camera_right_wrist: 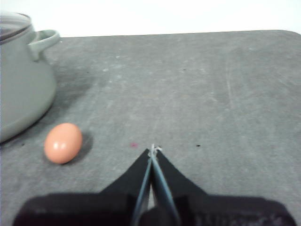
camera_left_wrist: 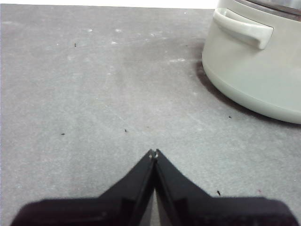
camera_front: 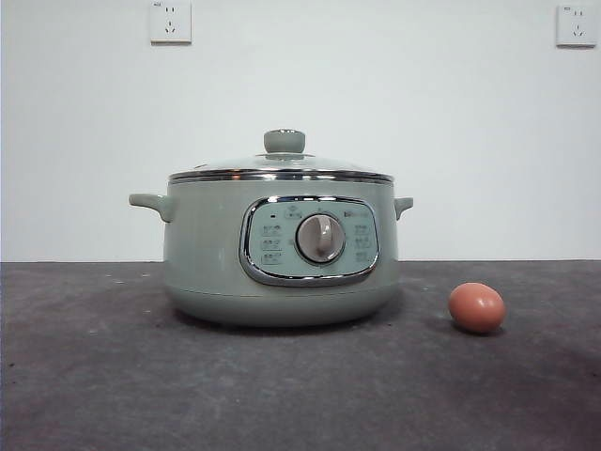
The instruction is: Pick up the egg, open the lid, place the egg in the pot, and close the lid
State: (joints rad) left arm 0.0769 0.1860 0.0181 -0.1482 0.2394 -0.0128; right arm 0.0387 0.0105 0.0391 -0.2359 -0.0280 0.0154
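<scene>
Grey tabletop [camera_front: 282, 395] fills the nearest ground in the front view, and nothing is seen lying on it ahead of the task's things. Further back, the egg [camera_front: 477, 307] is seen resting on its side on the table, to the right of the pot [camera_front: 280, 249] and apart from it, with a strip of bare surface between the two. The pot is set near the middle of the table, its control panel [camera_front: 312, 240] and silver dial [camera_front: 320, 238] turned toward the front camera. The lid [camera_front: 282, 167] is seated on the pot's rim, its green knob [camera_front: 284, 141] on top. Behind, a white wall [camera_front: 75, 141] is seen with two sockets [camera_front: 170, 21] high up.

In the left wrist view, the left gripper [camera_left_wrist: 154, 152] is held with its jaws pressed together on nothing, over bare table, one pot handle [camera_left_wrist: 244, 29] lying well beyond it. In the right wrist view, the right gripper [camera_right_wrist: 153, 149] is likewise closed and empty; the egg [camera_right_wrist: 63, 142] is seen near it, off to one side and just beside the pot's base [camera_right_wrist: 23, 94]. Open table stretches beyond it to the far edge.
</scene>
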